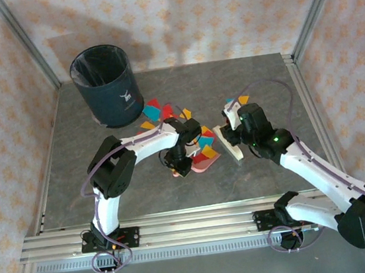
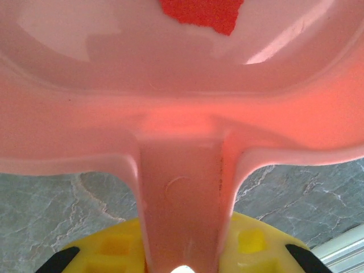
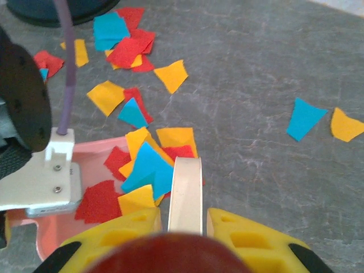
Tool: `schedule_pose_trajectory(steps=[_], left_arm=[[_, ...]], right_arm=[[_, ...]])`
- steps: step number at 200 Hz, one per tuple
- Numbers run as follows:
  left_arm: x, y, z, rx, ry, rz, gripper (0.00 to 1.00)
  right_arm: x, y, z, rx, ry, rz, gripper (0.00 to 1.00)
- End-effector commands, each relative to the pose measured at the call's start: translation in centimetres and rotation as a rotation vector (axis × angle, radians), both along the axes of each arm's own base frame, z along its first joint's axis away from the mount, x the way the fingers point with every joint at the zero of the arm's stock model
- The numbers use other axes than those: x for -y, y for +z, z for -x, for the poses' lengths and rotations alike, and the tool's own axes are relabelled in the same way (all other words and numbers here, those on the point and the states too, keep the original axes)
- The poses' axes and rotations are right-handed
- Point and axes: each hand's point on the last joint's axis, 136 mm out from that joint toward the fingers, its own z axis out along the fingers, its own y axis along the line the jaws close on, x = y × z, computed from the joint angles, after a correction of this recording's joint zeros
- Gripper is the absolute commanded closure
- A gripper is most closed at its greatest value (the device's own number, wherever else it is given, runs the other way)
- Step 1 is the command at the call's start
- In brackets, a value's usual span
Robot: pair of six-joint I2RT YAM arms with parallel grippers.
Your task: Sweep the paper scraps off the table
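Paper scraps (image 1: 159, 110) at the middle of the counter (image 1: 243, 89)
The left pincer (image 2: 182, 250) pinches the pink dustpan (image 2: 182, 114), the right pincer (image 3: 186, 227) a cream brush (image 3: 186, 187); the scraps trail toward the bin (image 1: 106, 86) at 11 o'clock, its white logo (image 1: 126, 97) unreadable.

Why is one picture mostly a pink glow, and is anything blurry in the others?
Left wrist: the pink dustpan sits very close to the lens, with white glare on its plastic. Right wrist: scraps sharp, the dark red blob at the bottom out of focus. Top external: even light, soft shadows on the back wall.

L arm (image 1: 145, 143) at pink dustpan (image 1: 201, 166) w/ paper scraps (image 1: 206, 149), R arm (image 1: 305, 161) w/ brush (image 1: 229, 144) just beside
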Motion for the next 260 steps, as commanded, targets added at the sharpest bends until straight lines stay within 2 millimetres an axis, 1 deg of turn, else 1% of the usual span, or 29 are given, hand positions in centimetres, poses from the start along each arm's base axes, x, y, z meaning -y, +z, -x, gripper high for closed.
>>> schedule_pose_trajectory(steps=[1,41,54,80,85,87,92,111,129,154,185,200,225,260], left_arm=[[-1.6,0.7,-0.5,0.038,0.034,-0.037,1.0],[-2.0,0.7,-0.5,0.031,0.034,-0.041,1.0],[-2.0,0.7,-0.5,0.029,0.031,-0.041,1.0],[-1.9,0.8,-0.6,0.028,0.031,-0.029,1.0],[-1.8,0.7,-0.6,0.028,0.029,-0.028,1.0],[-1.8,0.7,-0.6,0.028,0.031,-0.027,1.0],[-1.8,0.7,-0.7,0.029,0.033,-0.026,1.0],[-1.7,0.6,-0.6,0.025,0.032,-0.023,1.0],[-1.7,0.6,-0.6,0.024,0.035,-0.025,1.0],[-1.7,0.6,-0.7,0.025,0.033,-0.025,1.0],[-1.7,0.6,-0.7,0.028,0.032,-0.024,1.0],[-1.6,0.6,-0.7,0.026,0.033,-0.024,1.0],[-1.5,0.6,-0.8,0.025,0.033,-0.018,1.0],[-1.4,0.6,-0.8,0.025,0.032,-0.016,1.0]], right_arm=[[0.9,2.4,-1.5,0.108,-0.101,-0.037,1.0],[2.9,2.7,-3.9,0.178,-0.263,0.006,1.0],[2.9,2.7,-4.7,0.196,-0.283,0.02,1.0],[2.0,2.4,-6.4,0.211,-0.274,0.035,1.0],[1.9,2.7,-6.6,0.222,-0.268,0.033,1.0],[1.7,2.2,-6.8,0.211,-0.264,0.044,1.0],[1.5,1.9,-7.2,0.206,-0.26,0.05,1.0],[0.4,1.3,-8.1,0.191,-0.231,0.053,1.0],[-0.8,0.6,-8.6,0.172,-0.182,0.048,1.0],[-2.3,-0.4,-8.4,0.125,-0.109,0.028,1.0],[-4.0,-1.5,-7.1,0.064,-0.005,-0.004,1.0],[-4.4,-2.1,-6.4,0.032,0.033,-0.003,1.0],[-4.4,-2.9,-5.4,-0.018,0.068,0.007,1.0],[-4.9,-2.7,-3.7,-0.047,0.127,-0.022,1.0]])
